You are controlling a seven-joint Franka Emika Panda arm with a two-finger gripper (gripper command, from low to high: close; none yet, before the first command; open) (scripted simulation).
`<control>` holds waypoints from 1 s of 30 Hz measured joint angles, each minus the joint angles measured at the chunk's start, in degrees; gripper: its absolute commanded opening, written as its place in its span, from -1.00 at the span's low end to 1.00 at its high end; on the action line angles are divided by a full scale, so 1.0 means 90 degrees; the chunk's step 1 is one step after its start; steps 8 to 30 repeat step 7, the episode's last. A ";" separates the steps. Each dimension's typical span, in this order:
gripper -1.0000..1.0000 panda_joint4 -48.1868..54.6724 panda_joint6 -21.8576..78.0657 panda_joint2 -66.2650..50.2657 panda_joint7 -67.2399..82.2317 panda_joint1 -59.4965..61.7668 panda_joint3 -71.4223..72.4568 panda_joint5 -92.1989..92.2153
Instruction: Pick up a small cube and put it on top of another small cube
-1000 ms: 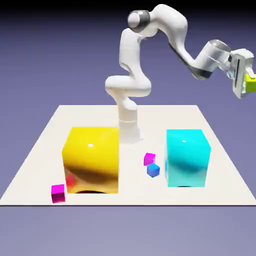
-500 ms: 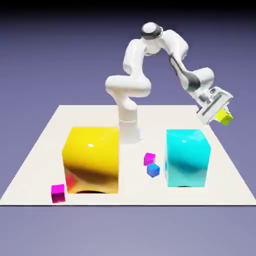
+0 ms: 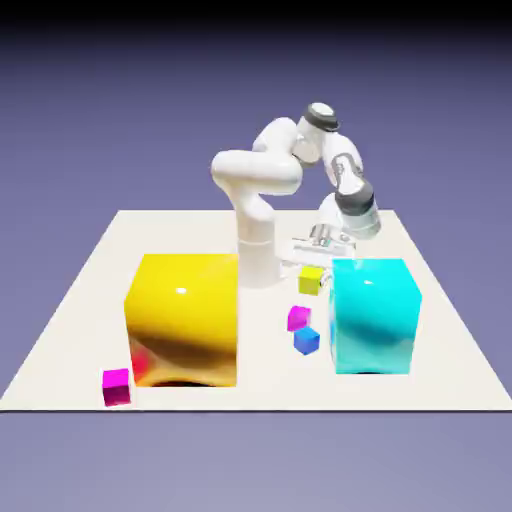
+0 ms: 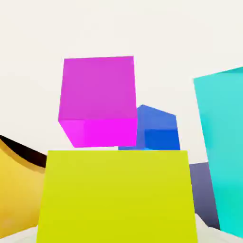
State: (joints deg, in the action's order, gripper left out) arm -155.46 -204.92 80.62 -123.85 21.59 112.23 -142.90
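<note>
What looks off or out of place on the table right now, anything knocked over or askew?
Nothing stands out. The gripper holds the small yellow cube above the table, near the magenta cube and blue cube. The big yellow block, the cyan block and the other magenta cube sit flat.

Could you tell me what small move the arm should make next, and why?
Probably ease the claw down and slightly toward the camera. It is shut on the small yellow cube, which hangs just behind and above the magenta cube between the big blocks; the hand view shows magenta straight ahead, not yet touched.
</note>
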 measured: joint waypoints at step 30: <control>1.00 0.0225 0.0990 0.0042 0.0120 0.1120 0.0642 0.0349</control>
